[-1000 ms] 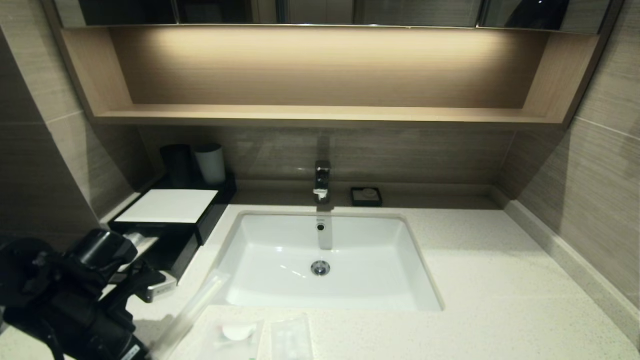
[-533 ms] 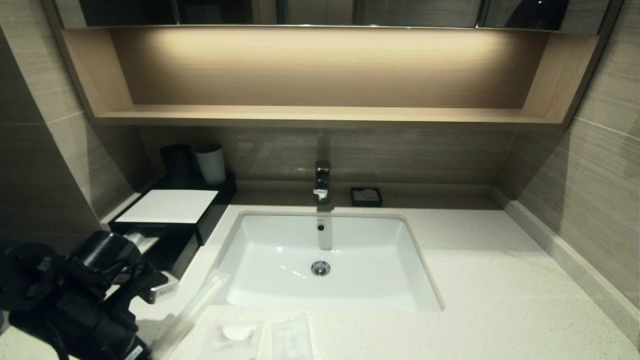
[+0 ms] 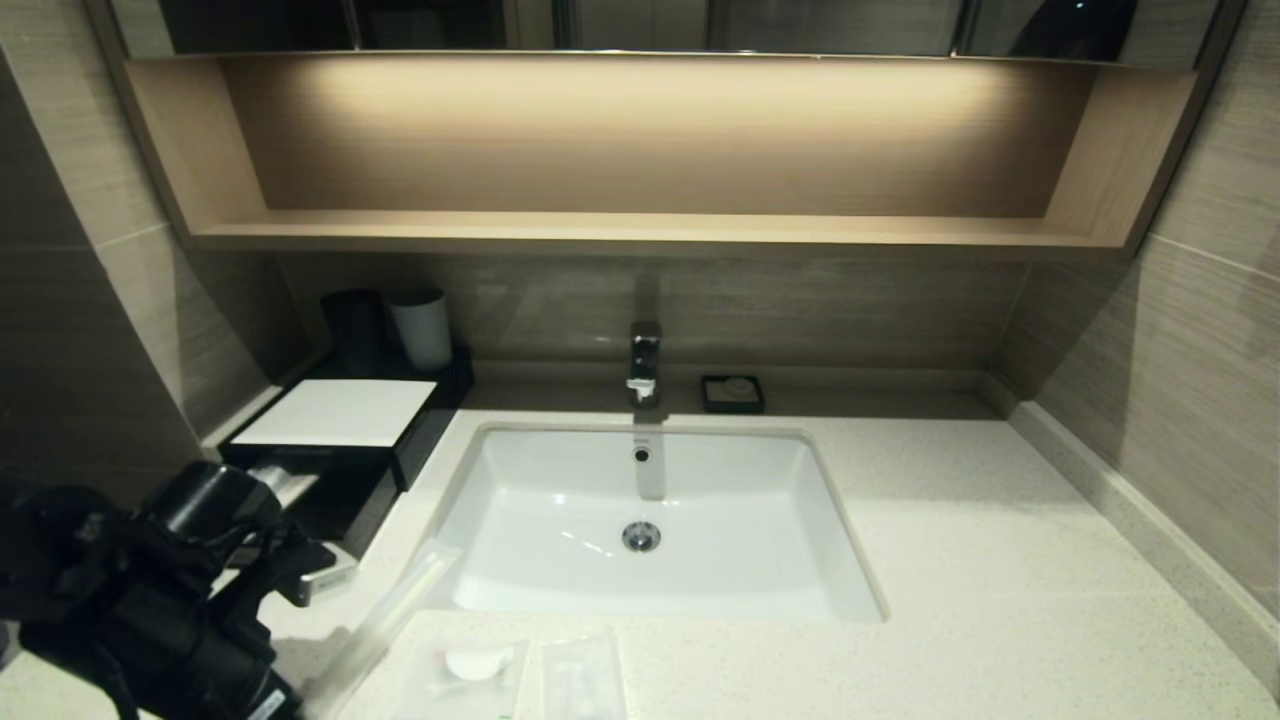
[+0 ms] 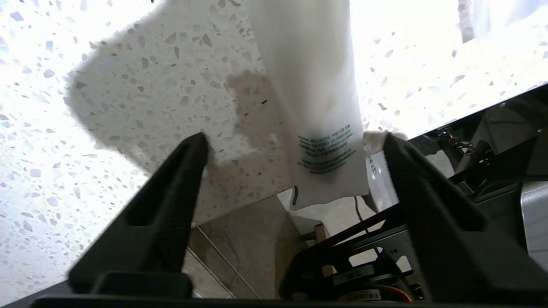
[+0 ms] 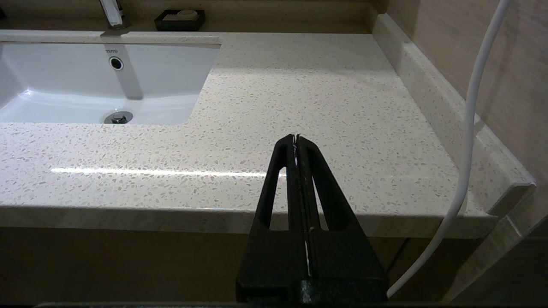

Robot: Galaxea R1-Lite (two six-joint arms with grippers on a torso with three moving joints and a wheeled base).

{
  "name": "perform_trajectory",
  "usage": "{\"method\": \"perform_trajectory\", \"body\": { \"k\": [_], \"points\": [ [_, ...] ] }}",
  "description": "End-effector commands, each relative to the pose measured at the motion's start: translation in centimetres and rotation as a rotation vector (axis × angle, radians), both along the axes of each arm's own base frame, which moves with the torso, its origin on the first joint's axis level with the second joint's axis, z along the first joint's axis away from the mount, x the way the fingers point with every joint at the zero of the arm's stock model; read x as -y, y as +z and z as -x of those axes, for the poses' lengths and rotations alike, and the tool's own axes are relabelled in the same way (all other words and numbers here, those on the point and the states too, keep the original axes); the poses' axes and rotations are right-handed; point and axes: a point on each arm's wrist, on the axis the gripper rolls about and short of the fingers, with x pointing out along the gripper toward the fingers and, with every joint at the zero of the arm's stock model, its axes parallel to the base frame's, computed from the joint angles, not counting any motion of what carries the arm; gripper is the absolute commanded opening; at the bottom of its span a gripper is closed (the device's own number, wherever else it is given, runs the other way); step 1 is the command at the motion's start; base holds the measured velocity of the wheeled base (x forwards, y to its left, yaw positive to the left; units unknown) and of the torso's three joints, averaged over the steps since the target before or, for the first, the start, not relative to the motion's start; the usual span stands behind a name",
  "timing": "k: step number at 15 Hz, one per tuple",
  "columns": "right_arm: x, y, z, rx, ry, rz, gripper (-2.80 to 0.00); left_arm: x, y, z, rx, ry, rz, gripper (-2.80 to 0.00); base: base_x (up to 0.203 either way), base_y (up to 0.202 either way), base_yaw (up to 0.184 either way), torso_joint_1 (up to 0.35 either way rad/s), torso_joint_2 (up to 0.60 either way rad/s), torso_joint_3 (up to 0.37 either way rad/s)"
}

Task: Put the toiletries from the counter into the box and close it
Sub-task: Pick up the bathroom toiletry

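Note:
A long thin clear packet (image 3: 385, 620) lies slanted on the speckled counter (image 3: 1000, 560), its near end overhanging the front edge. My left gripper (image 4: 295, 143) is open and straddles that printed end of the long packet (image 4: 308, 85); neither finger touches it. My left arm (image 3: 150, 600) fills the lower left of the head view. A squarish packet with a white disc (image 3: 475, 665) and a small rectangular packet (image 3: 580, 680) lie near the front edge. The black box (image 3: 340, 415) stands at the left with its drawer (image 3: 320, 505) pulled out. My right gripper (image 5: 296, 137) is shut and empty, off the counter's front right.
A white sink (image 3: 560, 580) with a tap (image 3: 645, 360) is set into the counter's middle. A black cup (image 3: 352, 325) and a white cup (image 3: 420, 325) stand behind the box. A small black dish (image 3: 733, 393) sits by the back wall. A white cable (image 5: 471, 107) hangs beside the right gripper.
The left arm has shifted very slightly at the lower left. The packets and the box stay where they were.

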Motion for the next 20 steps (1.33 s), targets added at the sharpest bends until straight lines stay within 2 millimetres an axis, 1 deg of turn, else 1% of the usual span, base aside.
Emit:
{"method": "perform_trajectory", "body": {
  "k": [1, 14, 17, 20],
  "points": [
    [0.0, 0.0, 0.0, -0.001, 0.0, 0.0, -2.8, 0.0, -0.2, 0.0, -0.012, -0.003, 0.001, -2.8, 0.0, 0.0, 0.0, 0.0, 0.0, 0.0],
    [0.0, 0.0, 0.0, 0.0, 0.0, 0.0, -2.8, 0.0, 0.2, 0.1, 0.003, 0.001, 0.004, -2.8, 0.0, 0.0, 0.0, 0.0, 0.0, 0.0],
    [0.0, 0.0, 0.0, -0.001, 0.0, 0.0, -2.8, -0.1, 1.3, 0.5, 0.048, 0.01, 0.009, -2.8, 0.0, 0.0, 0.0, 0.0, 0.0, 0.0],
    [0.0, 0.0, 0.0, 0.0, 0.0, 0.0, -2.8, -0.1, 3.2, 0.8, 0.122, 0.094, 0.034, -2.8, 0.0, 0.0, 0.0, 0.0, 0.0, 0.0]
  ]
}}
